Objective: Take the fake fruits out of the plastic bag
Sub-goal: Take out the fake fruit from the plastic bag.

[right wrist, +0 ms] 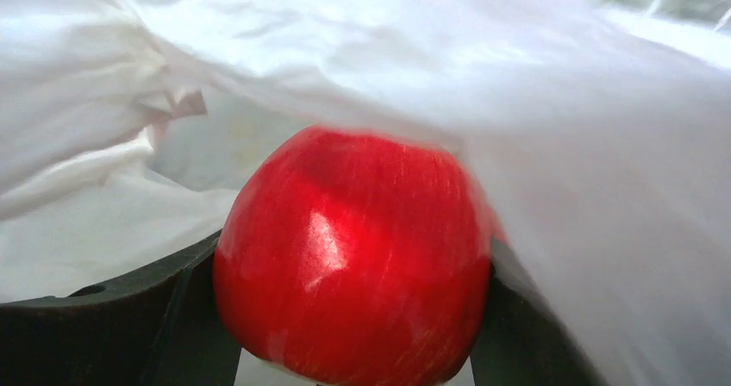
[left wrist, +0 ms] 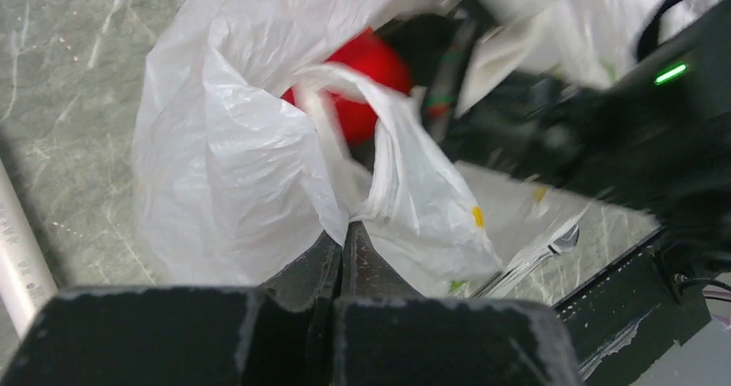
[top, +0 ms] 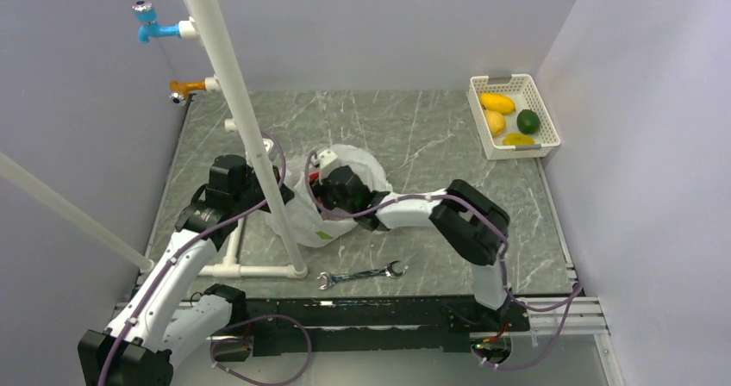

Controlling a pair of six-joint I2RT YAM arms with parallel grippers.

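Note:
The plastic bag (top: 310,222) lies crumpled at the middle of the marble table, white and crinkly with small yellow and green prints. My left gripper (left wrist: 345,227) is shut, pinching a fold of the plastic bag (left wrist: 241,162) at its near edge. My right gripper (right wrist: 353,317) reaches into the bag's mouth from the right. A shiny red apple (right wrist: 353,257) sits between its two black fingers, which press on both sides. From the left wrist view the apple (left wrist: 371,67) shows through the bag's opening, with the right arm dark beside it.
A white lattice basket (top: 515,149) at the back right holds yellow fruits and a green one. A metal wrench (top: 362,276) lies near the front edge. A white pipe frame (top: 250,119) with a blue tap (top: 155,26) and an orange tap (top: 185,87) stands on the left.

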